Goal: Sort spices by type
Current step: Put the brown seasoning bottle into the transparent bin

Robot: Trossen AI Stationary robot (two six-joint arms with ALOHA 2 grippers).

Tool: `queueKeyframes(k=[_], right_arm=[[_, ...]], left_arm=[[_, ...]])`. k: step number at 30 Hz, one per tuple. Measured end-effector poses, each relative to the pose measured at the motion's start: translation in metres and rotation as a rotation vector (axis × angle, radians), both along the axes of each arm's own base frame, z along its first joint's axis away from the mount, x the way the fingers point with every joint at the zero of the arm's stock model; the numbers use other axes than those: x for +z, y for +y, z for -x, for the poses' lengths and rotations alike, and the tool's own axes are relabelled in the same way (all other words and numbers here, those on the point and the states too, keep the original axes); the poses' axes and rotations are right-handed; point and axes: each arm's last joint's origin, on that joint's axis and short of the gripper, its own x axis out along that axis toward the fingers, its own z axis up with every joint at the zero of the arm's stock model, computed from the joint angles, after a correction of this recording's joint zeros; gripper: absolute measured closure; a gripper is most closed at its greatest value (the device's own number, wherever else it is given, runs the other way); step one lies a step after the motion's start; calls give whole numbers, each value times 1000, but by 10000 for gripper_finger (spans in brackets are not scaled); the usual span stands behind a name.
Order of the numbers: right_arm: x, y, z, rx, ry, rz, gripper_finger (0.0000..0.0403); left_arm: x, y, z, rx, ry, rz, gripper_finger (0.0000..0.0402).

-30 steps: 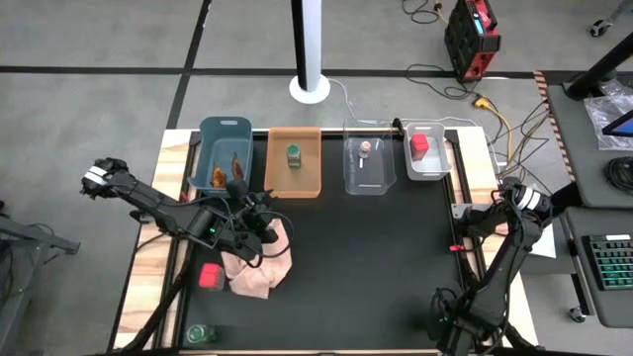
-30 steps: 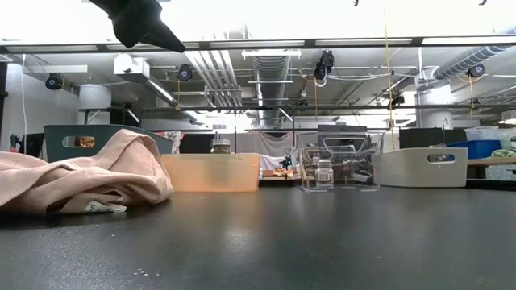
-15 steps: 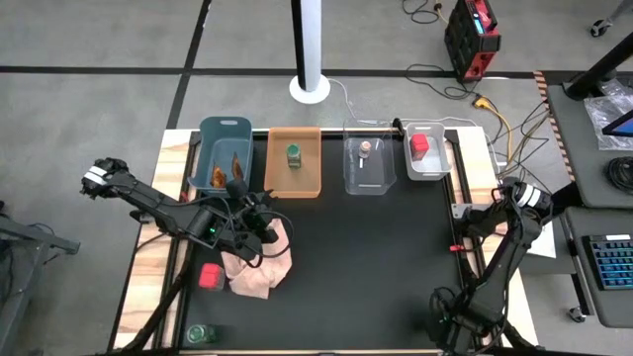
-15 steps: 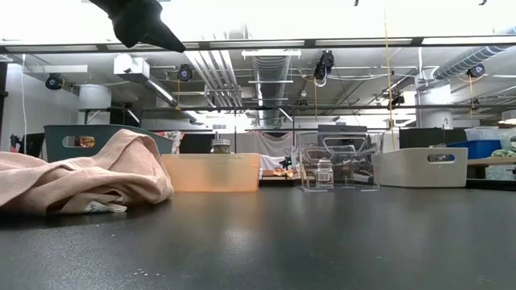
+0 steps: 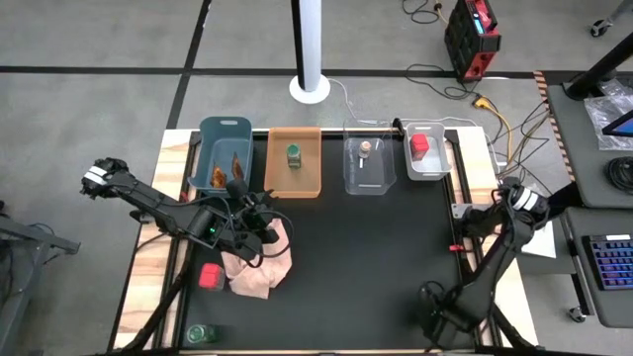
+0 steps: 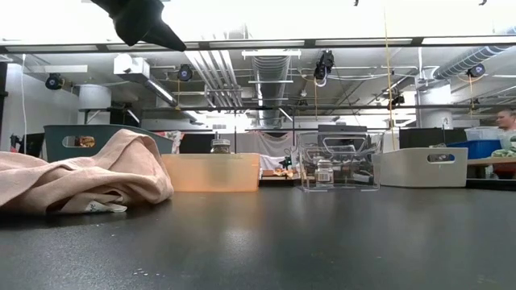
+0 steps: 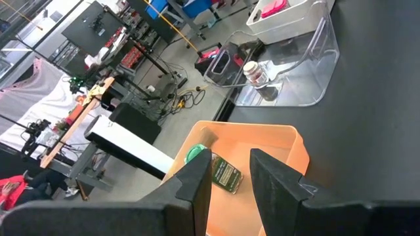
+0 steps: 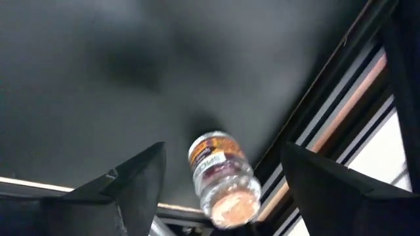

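We see a black table (image 5: 376, 267) with four bins lined along its far edge: a dark teal bin (image 5: 225, 153) holding orange-brown foil packets (image 5: 227, 172), an orange bin (image 5: 294, 161) with a green-capped jar (image 5: 294, 155), a clear bin (image 5: 367, 158) with a tiny tan-lidded jar (image 5: 366, 148), and a white bin (image 5: 425, 150) with a red boxy container (image 5: 419, 143). A crumpled pink cloth (image 5: 259, 263) lies at the table's left side, with another red boxy container (image 5: 210, 275) just beside it and another green-capped jar (image 5: 199, 334) near the front left corner. The left gripper (image 5: 267, 225) hovers above the cloth's far edge; we see its fingers (image 7: 197, 187) only a narrow gap apart, with nothing between them. The right gripper (image 8: 220, 190) is low at the table's right edge, near the front; its fingers stand wide apart on either side of a second tan-lidded jar (image 8: 222, 180) standing by the table's rim, and we cannot tell whether they touch it.
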Motion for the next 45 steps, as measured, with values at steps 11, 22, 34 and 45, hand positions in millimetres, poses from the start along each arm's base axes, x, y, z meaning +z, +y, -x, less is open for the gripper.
queueKeyframes(k=[11,22,34,45], right_arm=[[16,-7,-32,362,-63,-243,213],[29,30,-4,910,-149,-534,392],[-15,50,6,1031,-11,-496,394],[-24,33,11,1119,168,-353,394]], left_arm=[[0,0,0,0,-7,3,312],[0,-1,-1,-16,-8,35,312],[0,-1,-1,-16,-21,42,312],[0,-1,-1,-16,-22,43,312]])
